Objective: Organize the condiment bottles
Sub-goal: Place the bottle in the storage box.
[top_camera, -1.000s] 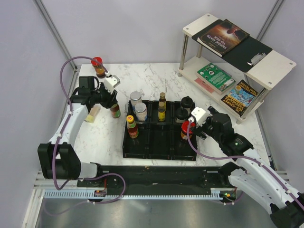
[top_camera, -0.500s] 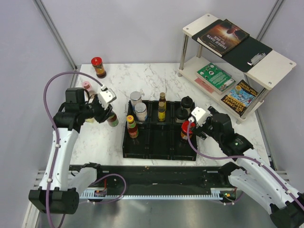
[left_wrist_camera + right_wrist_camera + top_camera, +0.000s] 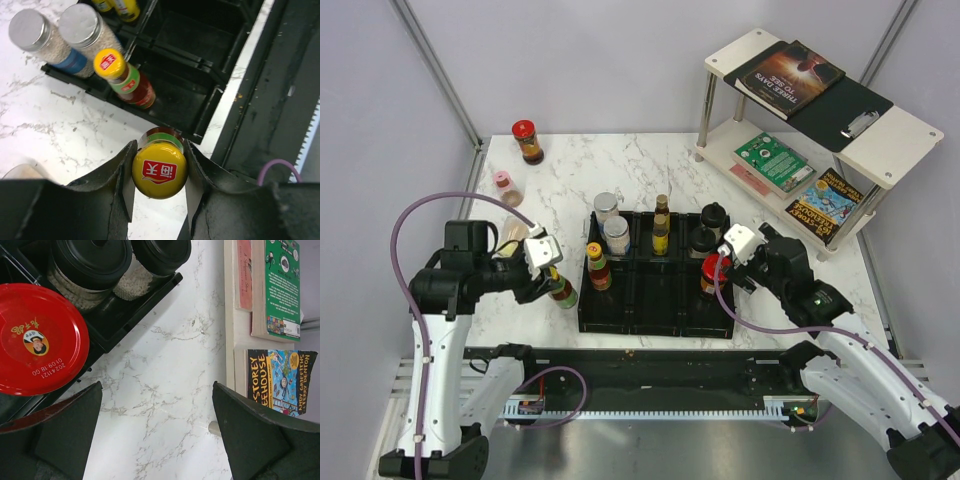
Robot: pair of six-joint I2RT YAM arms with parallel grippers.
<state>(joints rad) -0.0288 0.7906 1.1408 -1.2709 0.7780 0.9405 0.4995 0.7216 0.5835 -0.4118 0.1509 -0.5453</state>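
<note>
Left tool [image 3: 548, 277] clenched on yellow-capped bottle [image 3: 159, 170], just left of tray [image 3: 655, 322], seemingly lifted off tabletop [image 3: 620, 160]. Step was carrying bottle to tray. Next move called for alignment over empty part of lower-left compartment, then lowering and release. Right tool [image 3: 157, 427] gaped empty beside red-capped jar [image 3: 40, 337].

The desk [image 3: 650, 165] is white marble with thin grey veins, and the tray [image 3: 660, 300] is plain black. One sauce bottle [image 3: 159, 170] has a yellow cap with a red label and white characters; a jar [image 3: 37, 337] has a glossy red lid, a shaker [image 3: 504, 181] a pink one.
</note>
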